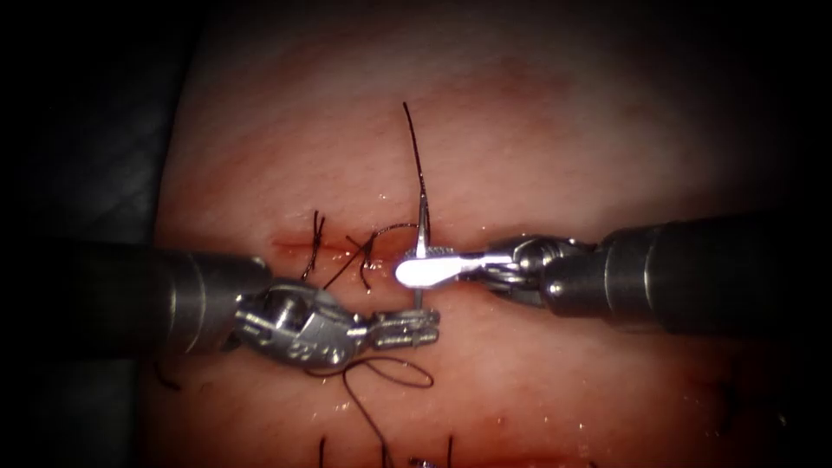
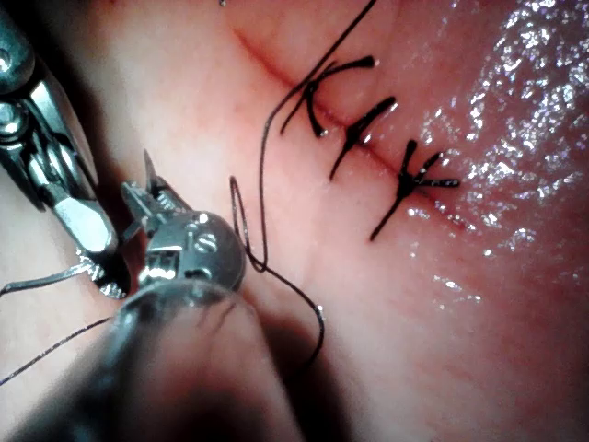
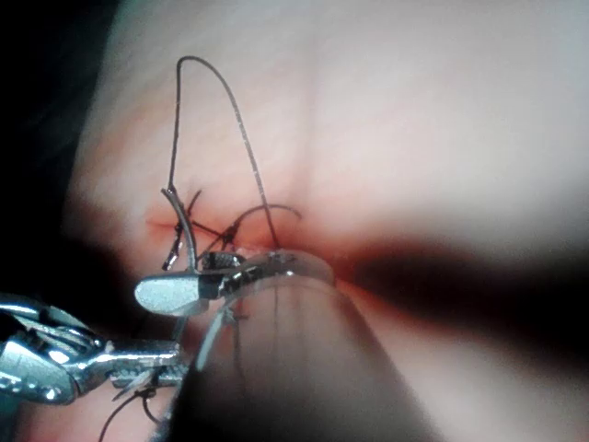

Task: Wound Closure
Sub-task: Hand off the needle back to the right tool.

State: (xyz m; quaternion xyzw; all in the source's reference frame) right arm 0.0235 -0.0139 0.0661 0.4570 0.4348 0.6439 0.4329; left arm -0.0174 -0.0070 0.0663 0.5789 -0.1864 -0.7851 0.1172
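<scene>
One pale pink slab of tissue (image 1: 563,130) carries two thin horizontal cuts (image 1: 290,247), lined with red fluid, at centre left and at the bottom edge of the endoscope view. I count two steel needle drivers, one curved steel needle (image 1: 422,227) and one dark thread (image 1: 413,143). The left wrist view shows three knotted black stitches (image 2: 361,127) along the lower cut, their cut ends sticking out.

The right arm's pincer (image 1: 425,271), entering from the frame's right, is clenched on the needle at about mid-curve. The needle stands nearly upright at frame centre, over the upper cut's right end, and looks clear of the tissue. Thread rises from its upper end toward the top of the frame.

The left arm's pincer (image 1: 414,328) lies just below, at the needle's lower end; whether it grips I cannot tell. A slack thread loop (image 1: 394,368) rests on the tissue beneath it.
</scene>
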